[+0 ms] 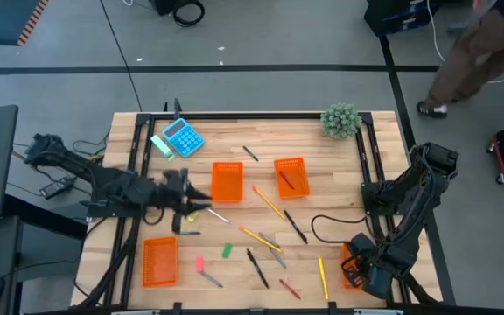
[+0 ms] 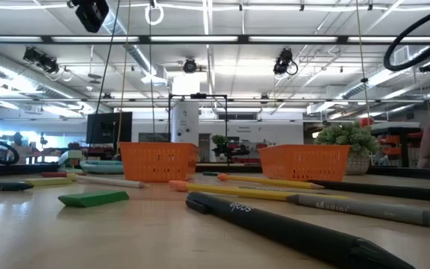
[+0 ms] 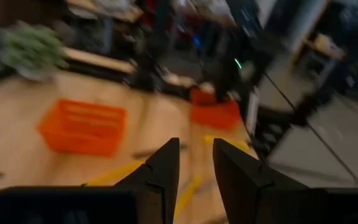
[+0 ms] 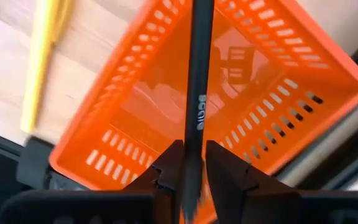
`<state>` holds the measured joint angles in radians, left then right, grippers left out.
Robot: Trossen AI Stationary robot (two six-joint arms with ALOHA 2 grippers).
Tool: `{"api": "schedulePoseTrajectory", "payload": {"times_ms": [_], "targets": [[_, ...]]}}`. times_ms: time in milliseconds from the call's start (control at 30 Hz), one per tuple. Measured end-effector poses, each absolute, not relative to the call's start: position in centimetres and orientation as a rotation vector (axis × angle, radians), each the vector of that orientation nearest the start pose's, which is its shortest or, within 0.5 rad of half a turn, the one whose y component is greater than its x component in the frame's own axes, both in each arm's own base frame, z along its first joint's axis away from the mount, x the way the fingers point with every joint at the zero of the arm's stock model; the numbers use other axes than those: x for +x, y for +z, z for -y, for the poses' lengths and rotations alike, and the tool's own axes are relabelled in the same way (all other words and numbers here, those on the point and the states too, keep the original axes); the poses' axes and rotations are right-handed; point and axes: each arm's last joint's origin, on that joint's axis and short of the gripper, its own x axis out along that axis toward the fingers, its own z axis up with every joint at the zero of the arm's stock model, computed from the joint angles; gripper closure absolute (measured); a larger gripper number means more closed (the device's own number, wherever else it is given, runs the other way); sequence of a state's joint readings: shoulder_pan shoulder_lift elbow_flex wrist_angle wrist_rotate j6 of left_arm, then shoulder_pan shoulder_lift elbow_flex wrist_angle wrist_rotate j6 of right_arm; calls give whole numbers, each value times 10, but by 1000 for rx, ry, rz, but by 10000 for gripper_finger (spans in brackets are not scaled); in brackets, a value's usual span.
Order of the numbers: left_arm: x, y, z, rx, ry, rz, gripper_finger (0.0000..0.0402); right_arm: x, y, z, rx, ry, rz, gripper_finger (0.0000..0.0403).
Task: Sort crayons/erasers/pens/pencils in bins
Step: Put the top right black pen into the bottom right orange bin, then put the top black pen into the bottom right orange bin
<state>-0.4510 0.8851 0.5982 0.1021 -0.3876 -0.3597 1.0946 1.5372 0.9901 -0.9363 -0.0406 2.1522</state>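
My right gripper (image 4: 194, 163) points down over an orange bin (image 1: 350, 265) at the table's near right corner. A black pen (image 4: 196, 74) stands between its slightly parted fingers, running on over the bin's floor. My left gripper (image 3: 196, 155) hovers open near the table's left side, nothing between its fingers; a small yellow piece (image 1: 199, 206) shows beside it from above. Three more bins (image 1: 227, 182) (image 1: 290, 175) (image 1: 159, 261) rest flat on the table. Pencils (image 1: 269, 203), black pens (image 1: 257, 267), a green eraser (image 2: 93, 199) and a pink eraser (image 1: 199, 262) lie loose. My right gripper has the black pen's near end (image 4: 193, 155) between its two fingers, which come from above and lie along it. Thin slivers of light show on either side of the pen, so I cannot tell whether the fingers touch it. The pen hangs over the bin.
A blue calculator (image 1: 183, 137) and a small green plant (image 1: 340, 120) sit at the far edge. A black cable (image 1: 322, 227) loops on the right. A yellow pen (image 1: 323, 276) lies beside the right bin. A person (image 1: 475, 52) walks beyond the far right corner.
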Motion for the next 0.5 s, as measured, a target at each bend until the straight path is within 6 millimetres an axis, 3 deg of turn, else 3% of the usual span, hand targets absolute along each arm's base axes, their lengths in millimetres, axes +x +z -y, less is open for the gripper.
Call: {"api": "schedulePoseTrajectory", "payload": {"times_ms": [167,500], "targets": [[189,267,107,-275,-113,-204,306,119,195,-231,892,-750,-1414,306],[203,254,145,-263,-188,-119,327,120,195,-234,914,-726,-1421,304]]}}
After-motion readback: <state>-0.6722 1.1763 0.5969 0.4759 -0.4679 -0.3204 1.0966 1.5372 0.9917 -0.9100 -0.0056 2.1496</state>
